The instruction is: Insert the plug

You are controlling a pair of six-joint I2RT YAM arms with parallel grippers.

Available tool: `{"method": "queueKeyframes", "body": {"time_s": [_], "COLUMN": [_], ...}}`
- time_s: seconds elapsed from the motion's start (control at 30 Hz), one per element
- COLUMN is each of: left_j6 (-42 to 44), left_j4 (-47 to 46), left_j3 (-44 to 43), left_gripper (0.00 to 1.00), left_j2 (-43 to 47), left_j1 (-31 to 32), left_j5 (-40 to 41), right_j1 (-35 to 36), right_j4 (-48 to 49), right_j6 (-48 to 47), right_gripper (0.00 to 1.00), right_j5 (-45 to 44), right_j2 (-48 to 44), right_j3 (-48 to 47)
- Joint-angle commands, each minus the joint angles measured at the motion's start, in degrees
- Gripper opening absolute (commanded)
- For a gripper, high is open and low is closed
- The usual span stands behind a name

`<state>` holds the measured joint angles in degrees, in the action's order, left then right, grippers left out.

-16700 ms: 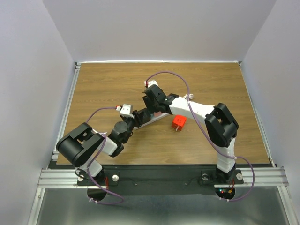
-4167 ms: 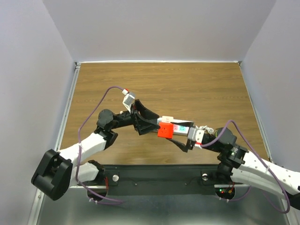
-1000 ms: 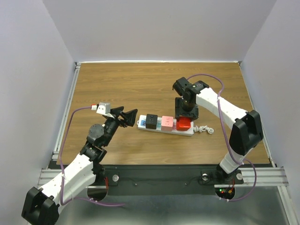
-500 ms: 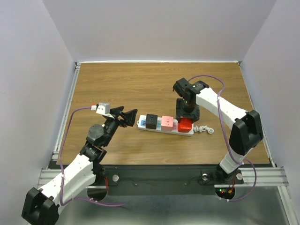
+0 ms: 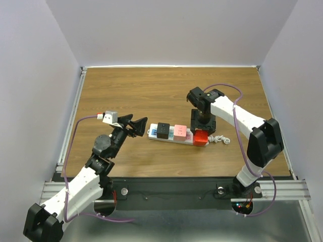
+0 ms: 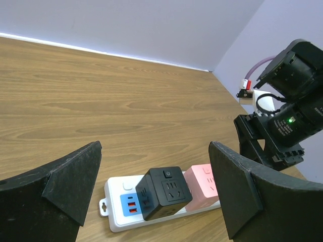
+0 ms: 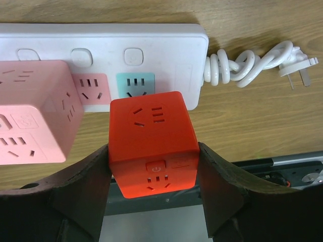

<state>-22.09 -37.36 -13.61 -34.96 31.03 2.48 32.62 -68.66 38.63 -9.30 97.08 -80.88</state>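
The right gripper (image 5: 201, 133) is clamped from above on the red cube plug (image 5: 201, 137), which sits between its two fingers at the right end of the white power strip (image 5: 153, 132). From above, a pink cube (image 5: 179, 132) stands just to the gripper's left on the strip, and a black cube (image 5: 163, 130) stands beyond that. A coiled white cord (image 5: 220, 138) lies on the wooden table (image 5: 151, 91) just to the gripper's right. The left gripper (image 5: 140, 124) stands wide open and holds nothing, its fingertips pointing at the strip's left end, near it but apart.

From the left wrist, the two dark fingers (image 6: 70, 181) spread to either side of the picture. Ahead of them and between them lies the strip, with a blue USB panel (image 6: 130, 205) nearest, then the black cube and the pink one. The right arm (image 6: 282, 126) stands farther off, ahead and to the right.

From the right wrist, the fingers (image 7: 81, 186) press on both flanks of the red cube. Just beyond the cube a teal socket (image 7: 135, 83) on the strip is uncovered, with a pink socket face (image 7: 92, 85) to its left. The pink cube is close on the left, and the cord's own small plug (image 7: 300, 65) lies far right. (Whether the red cube's prongs are seated in a socket cannot be told from here.)
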Motion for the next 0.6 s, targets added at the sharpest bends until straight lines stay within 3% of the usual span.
{"method": "queueKeyframes", "body": {"time_s": [0.0, 0.57], "left_j6": [0.29, 0.20], "left_j4": [-2.19, -2.19], "left_j3": [0.77, 0.95], "left_gripper": [0.99, 0.99], "left_j2": [1.56, 1.83], "left_j1": [0.00, 0.00], "left_j5": [0.16, 0.51], "right_j1": [-0.28, -0.28], "right_j4": [-0.33, 2.75], "right_j6": [1.01, 0.48], "right_gripper": [0.01, 0.01], "right_j5": [-1.51, -2.30], "right_j2": [-1.98, -0.31], "right_j3": [-0.07, -4.11]}}
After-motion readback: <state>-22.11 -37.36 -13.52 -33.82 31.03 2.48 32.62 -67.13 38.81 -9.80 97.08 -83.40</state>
